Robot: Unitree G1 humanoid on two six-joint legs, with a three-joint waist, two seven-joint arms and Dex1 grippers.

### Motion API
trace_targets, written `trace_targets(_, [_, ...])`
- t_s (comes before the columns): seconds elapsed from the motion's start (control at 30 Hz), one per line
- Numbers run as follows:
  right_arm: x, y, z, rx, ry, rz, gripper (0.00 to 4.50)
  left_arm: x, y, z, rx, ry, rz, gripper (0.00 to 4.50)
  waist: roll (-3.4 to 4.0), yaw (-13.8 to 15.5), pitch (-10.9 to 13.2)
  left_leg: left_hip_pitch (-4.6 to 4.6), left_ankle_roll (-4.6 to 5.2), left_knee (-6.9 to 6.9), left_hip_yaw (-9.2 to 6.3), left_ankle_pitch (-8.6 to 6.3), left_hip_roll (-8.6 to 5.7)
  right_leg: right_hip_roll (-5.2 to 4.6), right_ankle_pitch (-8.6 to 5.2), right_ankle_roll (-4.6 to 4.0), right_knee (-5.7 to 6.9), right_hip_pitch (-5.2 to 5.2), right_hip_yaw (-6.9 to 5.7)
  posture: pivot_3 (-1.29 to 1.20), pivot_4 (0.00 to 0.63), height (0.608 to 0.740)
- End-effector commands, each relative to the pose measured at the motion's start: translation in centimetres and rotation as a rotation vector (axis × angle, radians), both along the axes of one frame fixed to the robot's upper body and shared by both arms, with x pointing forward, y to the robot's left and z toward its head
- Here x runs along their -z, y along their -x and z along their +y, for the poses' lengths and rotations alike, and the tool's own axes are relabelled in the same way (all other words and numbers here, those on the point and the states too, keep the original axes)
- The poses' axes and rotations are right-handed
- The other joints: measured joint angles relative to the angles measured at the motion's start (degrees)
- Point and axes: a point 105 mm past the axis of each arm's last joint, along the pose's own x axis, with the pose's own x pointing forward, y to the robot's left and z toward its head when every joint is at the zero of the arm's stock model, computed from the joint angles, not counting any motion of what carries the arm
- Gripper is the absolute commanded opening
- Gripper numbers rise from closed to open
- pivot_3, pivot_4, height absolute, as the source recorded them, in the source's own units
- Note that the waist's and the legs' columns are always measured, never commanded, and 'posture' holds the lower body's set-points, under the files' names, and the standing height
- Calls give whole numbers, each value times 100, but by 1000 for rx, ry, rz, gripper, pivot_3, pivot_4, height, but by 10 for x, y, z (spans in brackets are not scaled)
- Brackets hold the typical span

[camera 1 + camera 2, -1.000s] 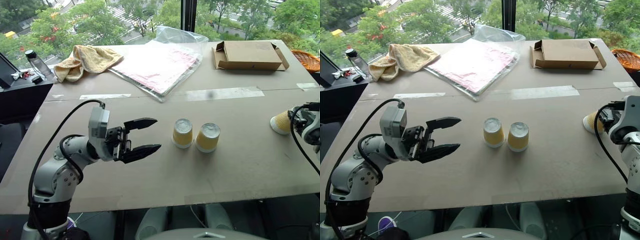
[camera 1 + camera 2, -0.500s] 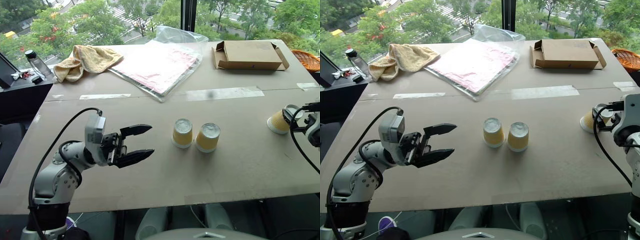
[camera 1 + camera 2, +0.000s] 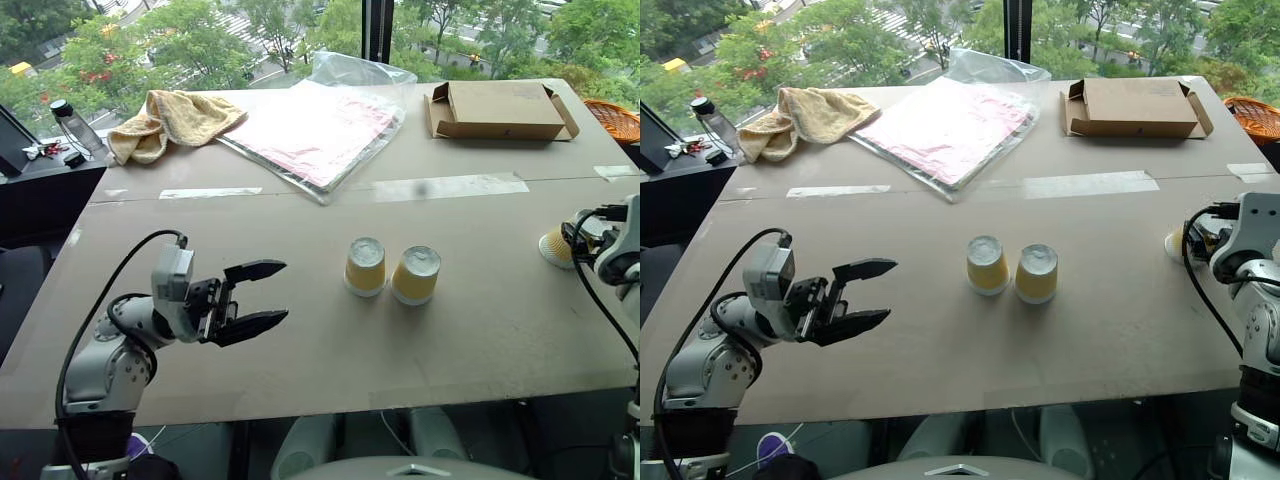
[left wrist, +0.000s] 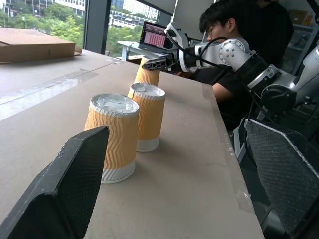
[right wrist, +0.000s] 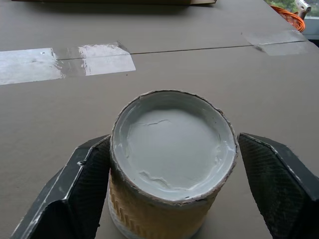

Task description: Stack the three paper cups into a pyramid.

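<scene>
Two upturned yellow-tan ribbed paper cups (image 3: 389, 270) side by side, third cup (image 5: 169, 169) between right gripper (image 5: 172, 186)'s fingers, grip unclear; left gripper (image 3: 255, 297) spread, empty.

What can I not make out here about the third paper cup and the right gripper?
- Head views: the third paper cup is mostly hidden behind the right gripper, close to the picture's edge.
- Right wrist view: the cup's lower rim is cut off by the picture's edge, and whether the fingers touch its wall is unclear.
</scene>
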Motion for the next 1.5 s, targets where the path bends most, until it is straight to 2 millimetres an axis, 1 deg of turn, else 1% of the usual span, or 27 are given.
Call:
trace_targets(0.03, [-15, 0, -2, -10, 32, -49, 2141, -6, 1, -2, 0, 4, -40, 4500, 0, 0, 0, 0, 0, 0, 0, 0, 0, 0, 0, 0, 0, 0, 0, 0, 150, 740])
trace_targets(0.17, [-25, 2, 5, -67, 43, -93, 2145, -11, -3, -4, -17, 28, -39, 4500, 0, -1, 0, 1, 0, 0, -1, 0, 0, 1, 0, 0, 1, 0, -1, 0, 150, 740])
trace_targets(0.2, [-35, 3, 13, -123, 52, -126, 2145, -15, -7, -3, -37, 52, -37, 4500, 2, -1, 1, 1, 0, 0, -1, 0, 0, 1, 0, 0, 1, 0, -2, 0, 150, 740])
trace_targets(0.23, [-48, 4, 27, -206, 37, -176, 2145, -21, -11, -2, -57, 77, -34, 4500, 3, -1, 2, 0, 0, 0, -1, 0, 0, 1, 0, 0, 1, 0, -1, 0, 150, 740])
trace_targets(0.27, [-58, 6, 37, -265, 28, -210, 2145, -25, -14, -2, -70, 93, -32, 4500, 5, -3, 3, 0, 1, 0, -1, 0, 0, 1, 0, 0, 1, 0, -1, 0, 150, 740])
trace_targets(0.33, [-85, 14, 74, -468, -8, -288, 2145, -33, -20, 0, -91, 125, -22, 4500, 8, -28, 5, 0, 1, 1, -1, -1, 1, 1, 0, 1, 3, -1, 0, 0, 150, 740])
trace_targets(0.4, [-104, 25, 111, -664, -24, -320, 2145, -40, -25, 0, -98, 139, -20, 4500, 8, -54, 4, 2, 4, 1, -2, -3, 5, 4, 0, 1, 5, -1, 0, 0, 150, 740])
trace_targets(0.47, [-111, 35, 140, -810, -21, -305, 2145, -44, -26, -2, -90, 131, -24, 4500, 7, -58, 4, 1, 5, 1, -4, -3, 5, 4, 0, 1, 3, 0, -4, 0, 150, 740])
trace_targets(0.57, [-115, 45, 185, -1009, -5, -242, 2145, -45, -24, -3, -59, 81, -31, 4500, 3, -75, 4, -3, 2, 0, -8, -1, 4, 2, 0, 1, -3, -1, -7, 0, 150, 740])
trace_targets(0.63, [-116, 48, 205, -1087, 0, -209, 2145, -45, -24, -3, -50, 50, -36, 4500, 3, -82, 5, -5, 1, 1, -11, -1, 4, 1, 0, 1, -3, -1, -11, 0, 150, 740])
trace_targets(0.77, [-114, 56, 237, -1219, 12, -160, 2145, -47, -26, -3, -51, 27, -46, 4500, 3, -66, 5, -9, 0, 1, -16, 0, 3, -2, 0, 1, -7, -3, -16, 0, 150, 740])
trace_targets(0.83, [-112, 60, 247, -1265, 27, -140, 2145, -48, -26, -5, -47, 21, -50, 4500, 2, -57, 5, -13, 0, 1, -17, 0, 3, -3, 0, 1, -9, -6, -17, 0, 150, 740])
trace_targets(0.93, [-107, 61, 253, -1295, 58, -111, 2145, -48, -24, -8, -44, 16, -52, 4500, 2, -42, 5, -20, 0, 2, -17, 0, 2, -3, 0, 1, -10, -15, -17, 0, 150, 740])
trace_targets(1.17, [-91, 60, 252, -1294, 153, -46, 2145, -47, -18, -11, -48, 10, -48, 4500, 2, -14, 5, -20, 0, 1, -18, 0, 2, -3, 0, 1, -9, -16, -17, 0, 150, 740])
trace_targets(1.4, [-89, 57, 252, -1286, 183, -47, 2145, -47, -17, -11, -51, 8, -47, 4500, 2, -6, 5, -20, 0, 1, -18, 0, 2, -2, 0, 1, -8, -16, -18, 0, 150, 740])
trace_targets(1.5, [-82, 56, 252, -1285, 193, -28, 2145, -47, -17, -12, -50, 9, -47, 4500, 2, -7, 5, -20, 0, 1, -18, 0, 2, -3, 0, 1, -8, -16, -17, 0, 150, 740])
